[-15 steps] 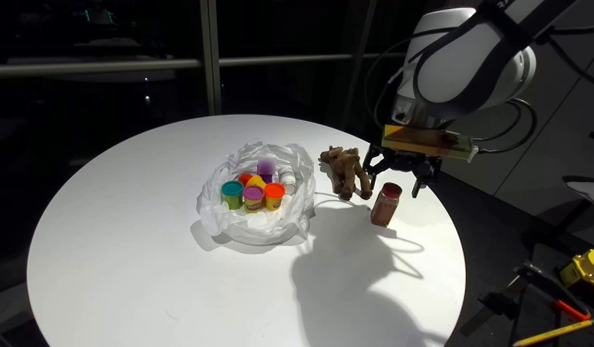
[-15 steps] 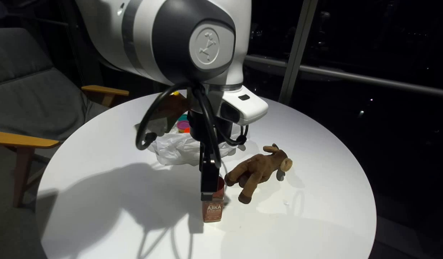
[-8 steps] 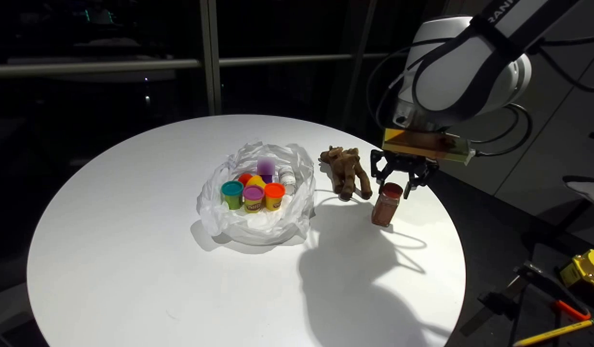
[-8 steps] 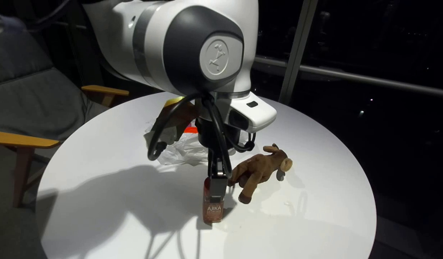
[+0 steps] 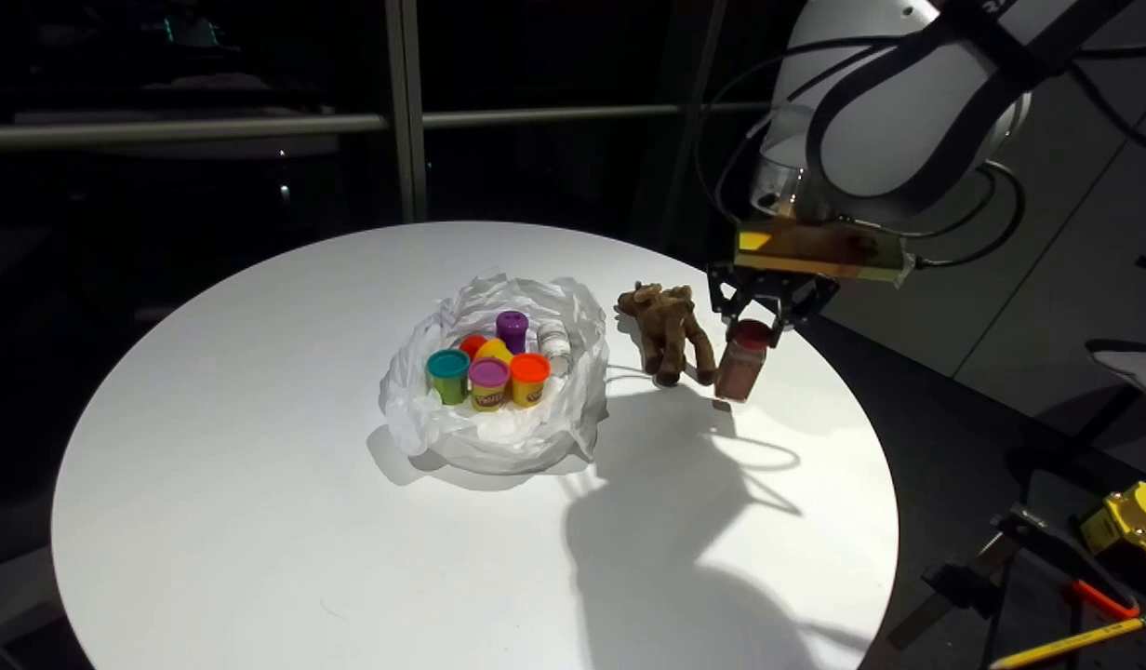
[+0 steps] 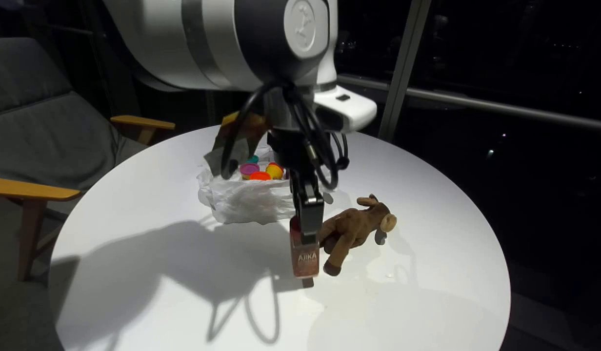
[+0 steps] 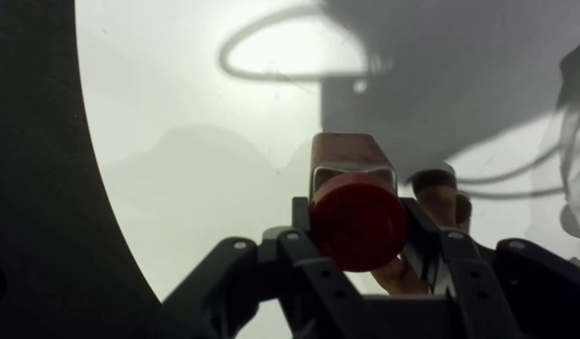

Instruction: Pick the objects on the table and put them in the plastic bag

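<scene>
A small jar (image 5: 740,374) of reddish powder with a red lid hangs just above the white table (image 5: 294,540). Its label reads AJIKA in an exterior view (image 6: 305,263). My gripper (image 7: 358,214) is shut on the jar's lid end, a finger on each side, and the jar tilts slightly. A brown stuffed animal (image 5: 664,326) lies on the table close beside the jar; its legs (image 7: 437,200) show past the fingers in the wrist view. The white plastic bag (image 5: 508,453) sits spread wide, holding tubs with teal, purple and orange lids, a purple item (image 5: 512,328) and a white bottle (image 5: 554,346).
Off the table, a yellow tape measure (image 5: 1131,521), a clamp and a pencil (image 5: 1071,642) lie at the lower right. A grey armchair (image 6: 42,126) with wooden armrests stands beside the table. Cables loop around the arm's wrist (image 6: 232,131).
The jaws have come together from wide apart onto the jar. Jar and gripper have risen off the table. The stuffed animal and the bag have stayed in place.
</scene>
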Tool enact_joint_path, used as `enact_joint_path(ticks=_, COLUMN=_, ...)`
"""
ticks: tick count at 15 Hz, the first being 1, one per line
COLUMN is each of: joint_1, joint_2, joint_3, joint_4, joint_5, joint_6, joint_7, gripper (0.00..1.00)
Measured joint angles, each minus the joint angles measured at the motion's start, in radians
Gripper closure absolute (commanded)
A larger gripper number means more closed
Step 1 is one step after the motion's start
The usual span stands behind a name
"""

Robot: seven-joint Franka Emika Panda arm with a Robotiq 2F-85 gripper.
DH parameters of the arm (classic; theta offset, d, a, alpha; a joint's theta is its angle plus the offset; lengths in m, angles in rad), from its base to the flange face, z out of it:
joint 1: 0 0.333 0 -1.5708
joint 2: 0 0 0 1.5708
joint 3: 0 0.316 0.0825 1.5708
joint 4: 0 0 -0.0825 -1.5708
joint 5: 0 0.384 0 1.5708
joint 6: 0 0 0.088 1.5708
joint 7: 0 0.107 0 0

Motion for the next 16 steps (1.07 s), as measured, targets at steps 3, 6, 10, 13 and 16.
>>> enact_joint_path(ticks=3, joint_1=0.076, joint_2=-0.086, joint_3=0.003, joint_4=0.032, joint_5=-0.153, joint_6=-0.028, joint_7=0.067, gripper=0.76)
enact_joint_path(ticks=6, joint_1=0.103, joint_2=-0.118, joint_3=0.082, joint_4=0.108, joint_5=-0.204, joint_6=-0.073, joint_7=0.077, gripper=0.76)
enact_joint_path(ticks=10, joint_1=0.103, joint_2=-0.055, joint_3=0.197, joint_4=0.219, joint_5=-0.187, joint_6=-0.087, joint_7=0.059, gripper=0.76)
enact_joint_path(ticks=13, joint_1=0.103, joint_2=0.036, joint_3=0.248, joint_4=0.287, joint_5=-0.153, joint_6=-0.086, joint_7=0.016, gripper=0.76)
enact_joint_path(ticks=16, joint_1=0.109, joint_2=0.130, joint_3=0.265, joint_4=0.342, joint_5=-0.135, joint_6=-0.086, joint_7=-0.018, gripper=0.76)
